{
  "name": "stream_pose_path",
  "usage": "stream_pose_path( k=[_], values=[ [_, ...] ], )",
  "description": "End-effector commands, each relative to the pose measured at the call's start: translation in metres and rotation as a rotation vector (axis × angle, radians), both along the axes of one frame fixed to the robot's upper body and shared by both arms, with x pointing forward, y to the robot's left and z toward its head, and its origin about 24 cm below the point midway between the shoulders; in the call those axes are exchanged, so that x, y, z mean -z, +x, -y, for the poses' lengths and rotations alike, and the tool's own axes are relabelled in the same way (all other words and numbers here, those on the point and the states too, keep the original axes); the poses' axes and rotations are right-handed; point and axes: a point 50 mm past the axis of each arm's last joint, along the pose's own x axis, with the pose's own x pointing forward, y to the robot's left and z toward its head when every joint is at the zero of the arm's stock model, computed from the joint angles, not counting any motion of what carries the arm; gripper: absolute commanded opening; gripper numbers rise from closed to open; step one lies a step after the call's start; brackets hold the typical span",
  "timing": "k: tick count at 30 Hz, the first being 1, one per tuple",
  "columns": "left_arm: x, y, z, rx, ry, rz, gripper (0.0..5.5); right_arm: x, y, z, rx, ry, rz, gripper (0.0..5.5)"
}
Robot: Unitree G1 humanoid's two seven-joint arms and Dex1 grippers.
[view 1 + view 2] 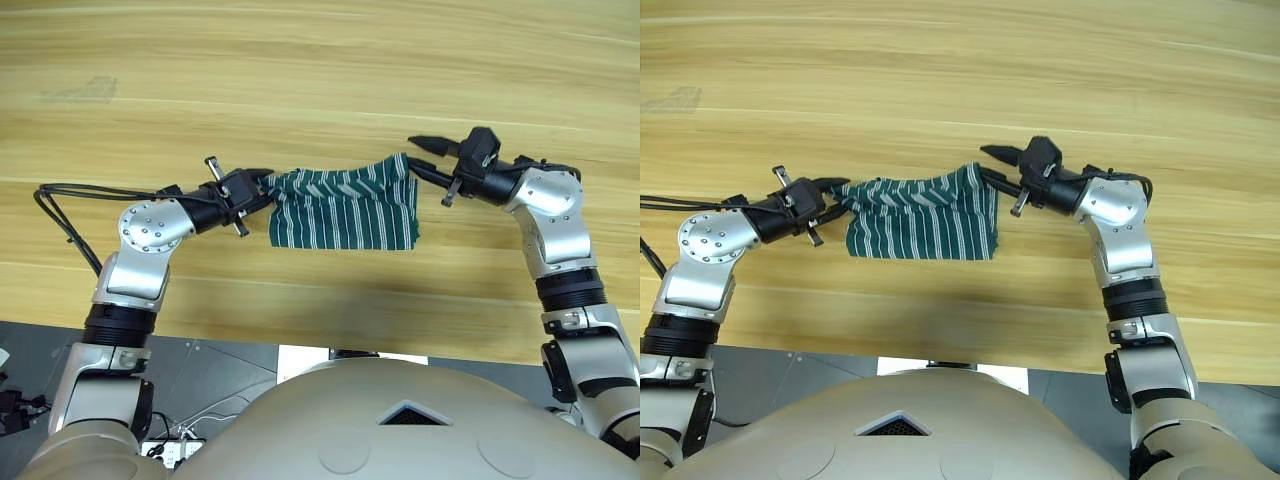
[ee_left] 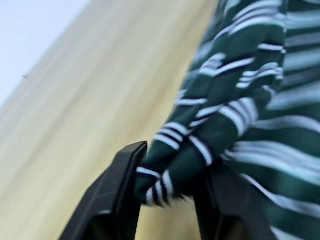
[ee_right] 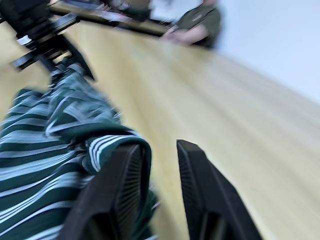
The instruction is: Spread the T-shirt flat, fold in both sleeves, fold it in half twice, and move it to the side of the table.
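Your wooden table (image 1: 320, 60) runs across the whole frame in the left eye view. The green T-shirt (image 1: 345, 210) with white stripes sits at mid-frame as a bunched, roughly rectangular bundle, strung between your two grippers by its upper corners. You cannot tell whether its lower edge rests on the wood.

Your left gripper (image 1: 262, 185), left of centre, is clamped on the shirt's upper left corner; the left wrist view shows a wad of striped cloth pinched between the fingers (image 2: 112, 200).

Your right gripper (image 1: 412, 156), right of centre, has its fingers (image 3: 200, 190) spread apart. The shirt's upper right corner lies against the outer side of one of them.
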Motion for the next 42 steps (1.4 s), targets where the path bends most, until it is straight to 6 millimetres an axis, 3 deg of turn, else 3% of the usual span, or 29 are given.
stream_pose_path(
  k=[1,5,10,13,15,17,19,21,23,26,29,32,34,36,38,40,42],
  values=[
    [-0.021,0.030,-0.011,-0.279,-0.225,0.135,2.28,-0.014,0.017,0.003,0.178,0.077,0.146,1.55],
    [-0.013,0.023,-0.005,-0.299,-0.353,0.071,2.88,-0.008,0.016,-0.006,0.183,0.084,0.177,1.55],
    [-0.003,0.016,-0.011,-0.350,-0.351,0.065,3.59,-0.004,0.014,-0.012,0.171,0.072,0.197,1.55],
    [-0.017,0.018,-0.023,-0.447,-0.409,0.160,3.98,-0.003,0.009,-0.034,0.054,0.016,0.225,1.55],
    [-0.026,0.019,-0.027,-0.511,-0.455,0.234,3.98,-0.001,0.007,-0.059,-0.052,-0.024,0.247,1.55],
    [-0.038,0.020,-0.034,-0.604,-0.519,0.322,3.98,0.009,0.004,-0.092,-0.200,-0.131,0.263,1.55],
    [-0.057,0.019,-0.051,-0.718,-0.605,0.432,3.98,0.039,-0.001,-0.118,-0.396,-0.384,0.222,1.55],
    [-0.067,0.015,-0.056,-0.755,-0.635,0.480,3.98,0.065,0.006,-0.114,-0.459,-0.658,0.182,1.55],
    [-0.067,0.012,-0.052,-0.753,-0.634,0.481,3.98,0.078,0.023,-0.089,-0.376,-0.864,0.099,1.55],
    [-0.056,0.012,-0.049,-0.785,-0.622,0.444,3.98,0.098,0.031,-0.016,-0.212,-1.170,-0.089,1.55],
    [-0.052,0.011,-0.048,-0.805,-0.627,0.432,3.98,0.100,0.024,0.061,0.044,-1.255,-0.220,1.55],
    [-0.050,0.010,-0.045,-0.807,-0.625,0.426,3.98,0.097,-0.005,0.143,0.404,-1.245,-0.345,1.55],
    [-0.050,0.009,-0.044,-0.808,-0.625,0.426,3.98,0.101,-0.035,0.180,0.567,-1.223,-0.442,1.55],
    [-0.049,0.005,-0.043,-0.809,-0.627,0.422,3.98,0.108,-0.068,0.208,0.768,-1.178,-0.484,1.55],
    [-0.045,0.000,-0.042,-0.821,-0.639,0.409,3.98,0.116,-0.101,0.225,1.043,-1.026,-0.509,1.55],
    [-0.038,-0.003,-0.039,-0.830,-0.645,0.383,3.98,0.119,-0.113,0.228,1.293,-0.767,-0.515,1.55],
    [-0.030,-0.003,-0.035,-0.828,-0.652,0.351,3.98,0.115,-0.109,0.226,1.426,-0.580,-0.446,1.55]
  ],
)
